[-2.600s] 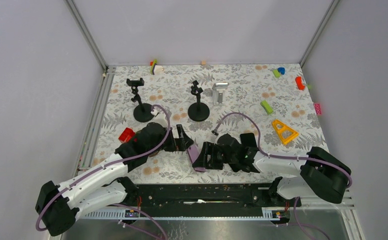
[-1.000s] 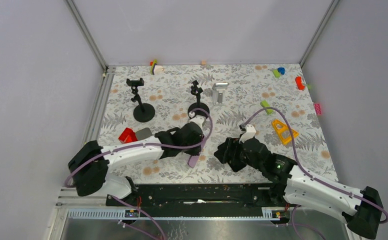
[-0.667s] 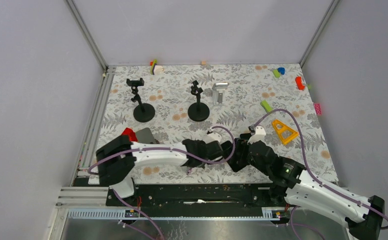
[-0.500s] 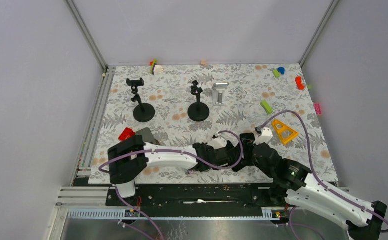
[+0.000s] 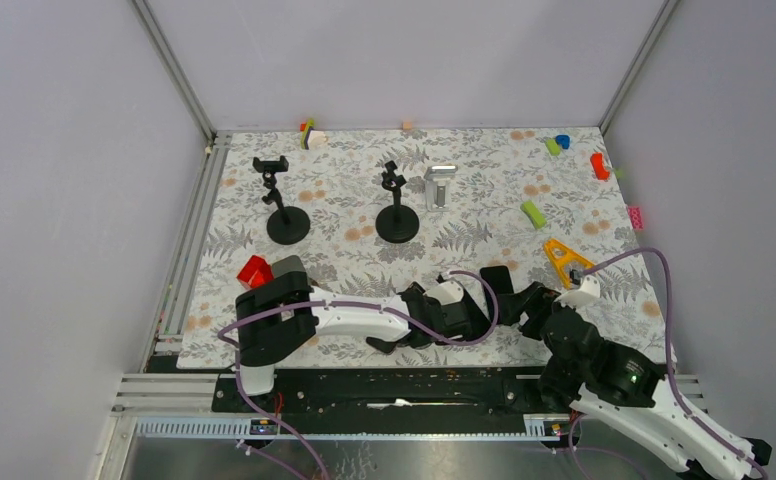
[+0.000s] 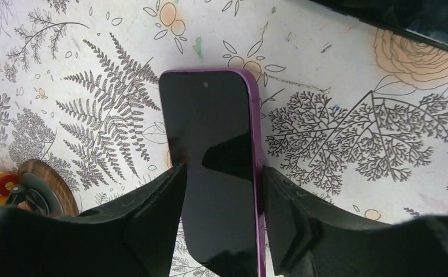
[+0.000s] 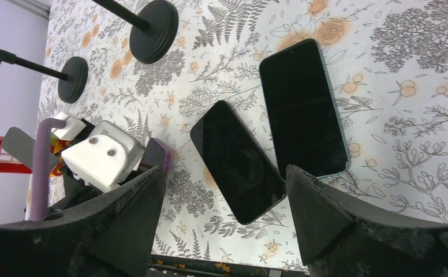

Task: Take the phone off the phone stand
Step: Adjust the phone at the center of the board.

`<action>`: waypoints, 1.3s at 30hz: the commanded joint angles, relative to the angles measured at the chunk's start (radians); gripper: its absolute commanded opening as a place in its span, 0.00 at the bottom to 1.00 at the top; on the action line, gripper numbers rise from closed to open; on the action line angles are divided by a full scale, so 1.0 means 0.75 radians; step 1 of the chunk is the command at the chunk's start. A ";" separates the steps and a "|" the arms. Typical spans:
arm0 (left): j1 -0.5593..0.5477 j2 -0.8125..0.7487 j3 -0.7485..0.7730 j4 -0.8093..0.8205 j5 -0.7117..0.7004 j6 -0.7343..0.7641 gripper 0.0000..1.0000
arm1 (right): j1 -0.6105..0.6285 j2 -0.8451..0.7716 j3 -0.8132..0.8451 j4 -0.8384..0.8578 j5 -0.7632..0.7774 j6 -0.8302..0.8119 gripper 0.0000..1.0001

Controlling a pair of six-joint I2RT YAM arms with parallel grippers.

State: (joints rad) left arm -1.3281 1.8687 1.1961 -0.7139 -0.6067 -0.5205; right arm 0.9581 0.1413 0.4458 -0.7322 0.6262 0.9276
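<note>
Left claw (image 6: 223,173) parted astride purple phone (image 6: 213,127) near the front edge of mat (image 6: 354,86); right claw (image 7: 224,172) gapes wide.

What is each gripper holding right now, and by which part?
Right gripper holds nothing. Left gripper flanks the purple phone at its long edges; grip cannot be told.

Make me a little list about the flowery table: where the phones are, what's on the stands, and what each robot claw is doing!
purple phone: flat on the table, screen up
left claw: a finger on each side of the purple phone; squeezing or not, can't tell
right claw: wide open, holding nothing
dark phone: flat on the table
second dark phone: flat beside it
black stand: upright, no phone
second black stand: upright, no phone
silver stand: no phone
</note>
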 commanded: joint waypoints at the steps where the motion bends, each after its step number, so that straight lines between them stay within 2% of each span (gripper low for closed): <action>1: -0.002 0.017 0.050 0.029 0.012 0.012 0.58 | -0.003 -0.021 -0.004 -0.081 0.092 0.084 0.83; 4: -0.001 0.007 0.052 0.032 0.017 0.004 0.65 | -0.003 0.003 -0.008 -0.080 0.086 0.097 0.83; 10: 0.003 -0.056 0.076 0.038 0.052 0.006 0.71 | -0.004 0.028 -0.010 -0.080 0.097 0.112 0.84; 14: 0.037 -0.196 0.090 0.089 0.117 0.026 0.78 | -0.003 0.094 -0.021 -0.045 0.087 0.127 0.84; 17: 0.137 -0.376 0.005 0.213 0.265 0.038 0.81 | -0.003 0.223 0.003 0.025 0.012 0.079 0.84; 20: 0.327 -0.618 -0.191 0.411 0.511 -0.014 0.83 | -0.003 0.386 0.030 0.140 -0.064 0.019 0.84; 23: 0.515 -0.753 -0.348 0.492 0.604 -0.032 0.83 | -0.003 0.559 0.067 0.280 -0.184 -0.064 0.82; 26: 0.590 -0.789 -0.427 0.451 0.638 -0.025 0.80 | -0.003 0.787 0.128 0.406 -0.331 -0.152 0.74; 29: 0.594 -0.806 -0.529 0.451 0.679 -0.072 0.73 | -0.003 1.012 0.204 0.495 -0.480 -0.200 0.62; 32: 0.593 -0.827 -0.625 0.455 0.693 -0.149 0.69 | -0.002 1.209 0.234 0.630 -0.617 -0.186 0.59; 35: 0.591 -0.856 -0.696 0.430 0.688 -0.188 0.61 | -0.002 1.364 0.220 0.756 -0.685 -0.136 0.55; 39: 0.540 -0.871 -0.687 0.320 0.574 -0.188 0.60 | 0.002 1.534 0.246 0.827 -0.725 -0.114 0.46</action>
State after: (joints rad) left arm -0.8898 1.2602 0.6647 -0.4427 -0.1215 -0.6308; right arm 0.9573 1.2076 0.5919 -0.2207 0.1581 0.8230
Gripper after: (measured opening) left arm 0.599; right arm 0.500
